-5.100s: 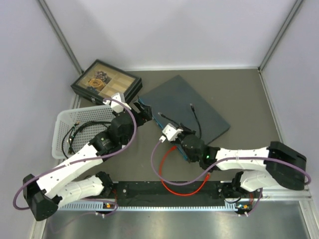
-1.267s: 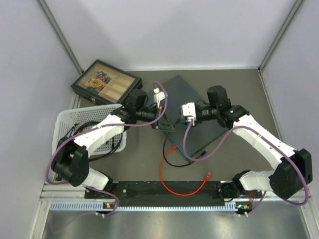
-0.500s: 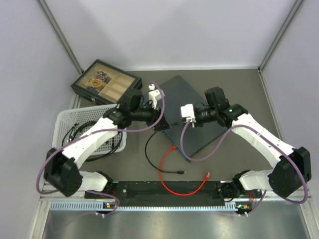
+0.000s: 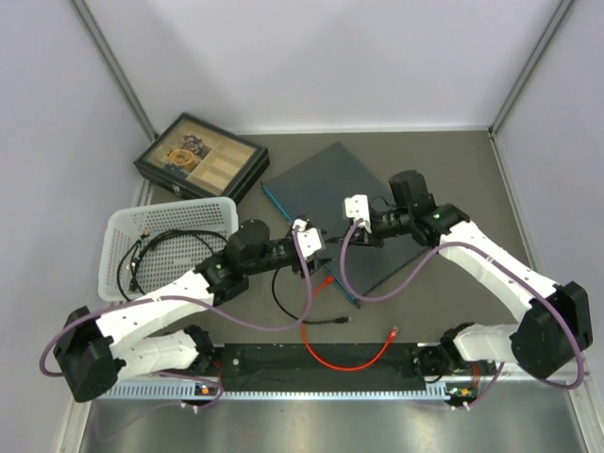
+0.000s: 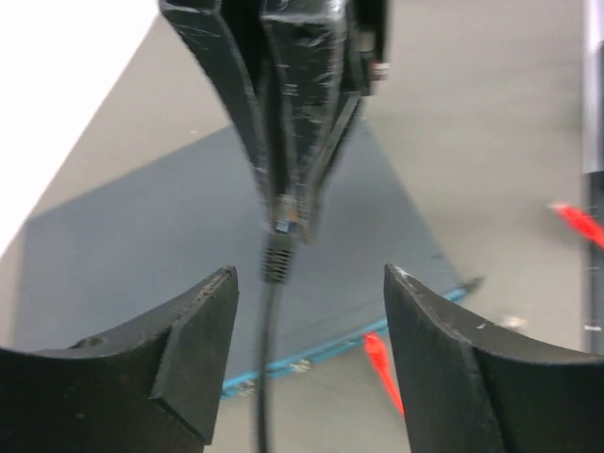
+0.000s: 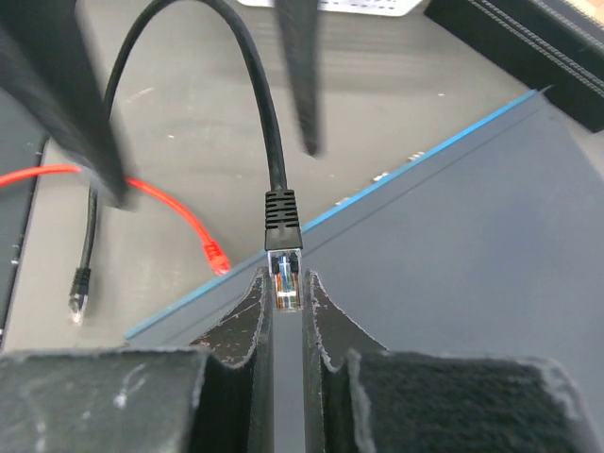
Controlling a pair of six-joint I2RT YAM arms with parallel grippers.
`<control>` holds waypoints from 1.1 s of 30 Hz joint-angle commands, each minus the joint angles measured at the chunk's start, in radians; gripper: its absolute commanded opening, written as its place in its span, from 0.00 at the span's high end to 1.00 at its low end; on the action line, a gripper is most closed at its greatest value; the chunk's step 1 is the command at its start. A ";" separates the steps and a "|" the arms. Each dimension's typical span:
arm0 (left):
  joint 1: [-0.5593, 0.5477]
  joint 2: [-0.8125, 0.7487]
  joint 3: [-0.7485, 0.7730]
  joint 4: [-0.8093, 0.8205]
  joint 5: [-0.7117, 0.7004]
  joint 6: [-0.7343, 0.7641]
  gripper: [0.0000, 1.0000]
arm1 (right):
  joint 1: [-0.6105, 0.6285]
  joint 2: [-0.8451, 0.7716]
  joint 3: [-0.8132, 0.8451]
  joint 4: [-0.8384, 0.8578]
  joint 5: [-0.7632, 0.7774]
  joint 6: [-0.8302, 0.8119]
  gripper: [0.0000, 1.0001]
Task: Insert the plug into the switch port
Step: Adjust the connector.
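The right gripper point(image 6: 285, 279) is pinched tight on the plug point(image 6: 283, 247), and its black cable point(image 6: 272, 142) goes up toward 12 o'clock in the right wrist view. The left gripper point(image 5: 310, 276) is wide open with nothing in it. The switch point(image 4: 330, 179) lies flat on the table point(image 4: 472, 170) at 12 o'clock in the top view, under the plug.

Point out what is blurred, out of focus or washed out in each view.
Top external: evenly lit, sharp throughout. Left wrist: upper-left corner blown out white; the plug reads clearly. Right wrist: plug crisp, left jaws beyond it smeared, right jaws at the bottom soft.
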 commanded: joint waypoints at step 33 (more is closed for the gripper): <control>-0.009 0.091 -0.016 0.155 -0.066 0.052 0.79 | 0.015 -0.087 -0.063 0.112 -0.043 0.046 1.00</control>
